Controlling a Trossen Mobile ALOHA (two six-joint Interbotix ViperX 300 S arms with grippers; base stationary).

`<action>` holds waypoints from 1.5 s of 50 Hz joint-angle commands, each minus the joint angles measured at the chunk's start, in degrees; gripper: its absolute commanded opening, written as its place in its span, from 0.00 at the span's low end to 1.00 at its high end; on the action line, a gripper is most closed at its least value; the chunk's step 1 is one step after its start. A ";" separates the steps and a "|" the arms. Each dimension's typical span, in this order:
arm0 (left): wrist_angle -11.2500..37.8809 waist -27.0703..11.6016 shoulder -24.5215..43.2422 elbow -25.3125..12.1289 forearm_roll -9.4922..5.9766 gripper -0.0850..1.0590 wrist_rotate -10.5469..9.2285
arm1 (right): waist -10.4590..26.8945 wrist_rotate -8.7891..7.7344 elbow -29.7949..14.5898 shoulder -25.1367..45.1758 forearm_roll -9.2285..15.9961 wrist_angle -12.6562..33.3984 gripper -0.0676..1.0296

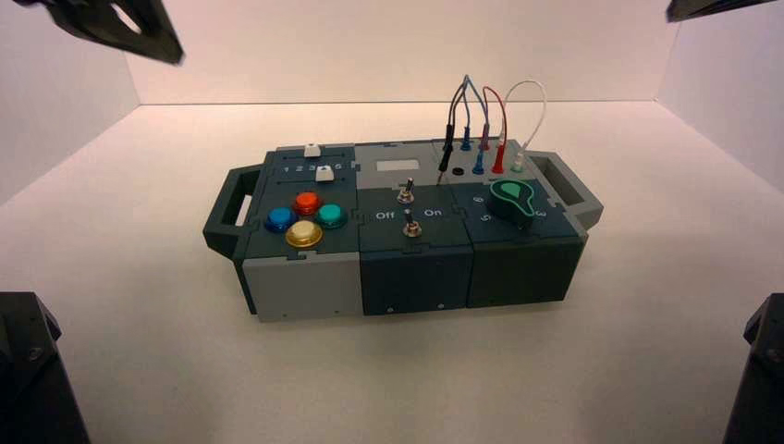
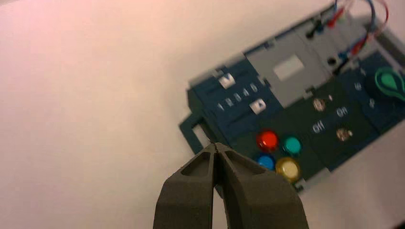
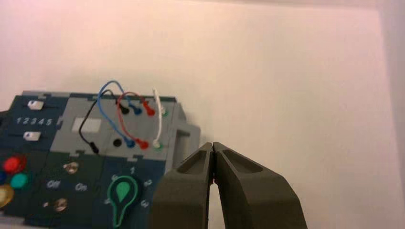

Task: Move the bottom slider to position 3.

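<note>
My left black gripper (image 2: 216,145) and right black gripper (image 3: 213,145) pressed together, at 10 and 2 o'clock; small white square bottom slider cap (image 1: 324,174) at box's (image 1: 414,268) 10

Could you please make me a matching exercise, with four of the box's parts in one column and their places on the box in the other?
1. White slider caps
2. Yellow button
3. Green knob
4. White wire

A. Nearest the box's front edge among the round buttons
B. Right front section
C. Left section, behind the buttons
D. Right rear section

Pairs: 1-C, 2-A, 3-B, 4-D
</note>
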 commanded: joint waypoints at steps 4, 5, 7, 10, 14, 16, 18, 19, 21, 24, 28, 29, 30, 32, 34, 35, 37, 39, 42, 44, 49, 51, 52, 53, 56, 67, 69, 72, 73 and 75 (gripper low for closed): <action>0.35 -1.05 3.78 -2.90 -0.18 0.05 0.18 | 4.22 -0.35 -4.31 5.01 2.55 2.99 0.04; 0.53 -1.05 4.04 -3.08 -0.18 0.05 0.18 | 5.01 -0.26 -4.57 5.62 2.90 3.16 0.04; 0.70 -1.14 4.48 -3.34 -0.18 0.05 0.26 | 6.94 -0.26 -5.27 6.77 3.52 3.34 0.04; 0.70 -1.14 5.19 -3.60 -0.18 0.05 0.35 | 9.40 -0.18 -6.24 8.35 4.39 3.43 0.04; 0.70 -1.05 5.36 -3.78 -0.26 0.05 0.35 | 12.92 -0.26 -8.00 10.63 5.19 3.52 0.04; 0.70 -1.05 5.27 -3.78 -0.18 0.05 0.35 | 14.41 -0.26 -8.70 11.69 5.36 3.60 0.04; 0.70 -1.05 5.19 -3.87 -0.09 0.05 0.44 | 16.00 -0.18 -9.67 13.36 5.71 3.87 0.04; 0.70 -1.14 5.19 -3.87 -0.09 0.05 0.44 | 16.44 -0.18 -10.02 13.80 5.80 3.87 0.04; 0.70 -1.14 5.19 -3.96 0.18 0.05 0.44 | 18.37 -0.18 -11.69 16.52 6.33 4.48 0.04; 0.70 -1.14 5.19 -4.04 0.26 0.05 0.44 | 19.16 -0.18 -12.83 18.37 6.94 4.83 0.04; 0.70 -1.05 5.36 -4.04 0.53 0.05 0.44 | 20.13 -0.18 -14.85 21.80 8.35 5.01 0.04; 0.70 -1.05 5.36 -4.04 0.62 0.05 0.44 | 20.39 -0.18 -15.21 22.68 8.88 5.10 0.04; 0.70 -1.05 5.36 -4.13 0.70 0.05 0.44 | 20.48 -0.26 -15.64 23.64 9.49 5.01 0.04; 0.70 -0.97 5.45 -4.13 0.79 0.05 0.44 | 21.18 -0.35 -16.52 25.31 10.28 5.10 0.04; 0.70 -0.88 5.45 -4.13 0.88 0.05 0.44 | 21.62 -0.35 -16.87 26.19 10.72 5.10 0.04; 0.70 -0.79 5.45 -4.13 0.88 0.05 0.44 | 21.97 -0.35 -17.40 26.98 11.16 5.10 0.04; 0.70 -0.44 5.45 -4.31 0.88 0.05 0.44 | 23.12 -0.35 -18.54 29.27 11.87 5.10 0.04; 0.62 -0.18 5.63 -4.39 0.88 0.05 0.44 | 24.26 -0.35 -19.78 31.46 12.48 5.19 0.04; 0.53 0.18 5.71 -4.39 0.88 0.05 0.53 | 25.31 -0.35 -21.53 34.37 13.36 5.19 0.04; 0.62 0.26 5.71 -4.39 0.88 0.05 0.53 | 25.58 -0.35 -21.97 35.42 13.71 5.27 0.04; 0.53 0.26 5.80 -4.31 0.88 0.05 0.53 | 27.16 -0.44 -24.87 41.04 15.73 5.27 0.04; 0.62 0.18 5.80 -4.39 0.88 0.05 0.53 | 27.25 -0.44 -25.31 41.92 16.26 5.36 0.04; 0.53 0.18 5.80 -4.39 0.88 0.05 0.53 | 27.33 -0.53 -25.93 42.89 16.79 5.27 0.04; 0.53 0.18 5.89 -4.39 0.88 0.05 0.53 | 27.33 -0.70 -26.54 44.12 17.58 5.36 0.04; 0.53 0.26 5.89 -4.31 0.88 0.05 0.53 | 27.42 -0.97 -27.95 46.93 19.69 5.54 0.04; 0.53 0.26 5.98 -4.13 0.88 0.05 0.53 | 27.69 -2.11 -31.38 52.56 23.82 5.62 0.04; 0.53 0.26 5.98 -4.13 0.88 0.05 0.53 | 28.04 -2.29 -31.99 53.53 24.26 5.62 0.04; 0.53 0.26 6.06 -4.13 0.88 0.05 0.53 | 28.30 -2.37 -33.13 55.11 24.96 5.62 0.04; 0.53 0.26 6.15 -4.13 0.88 0.05 0.53 | 28.48 -2.37 -33.40 55.46 25.05 5.71 0.04; 0.53 0.26 6.24 -4.22 0.88 0.05 0.44 | 28.65 -2.37 -34.01 56.25 25.31 5.71 0.04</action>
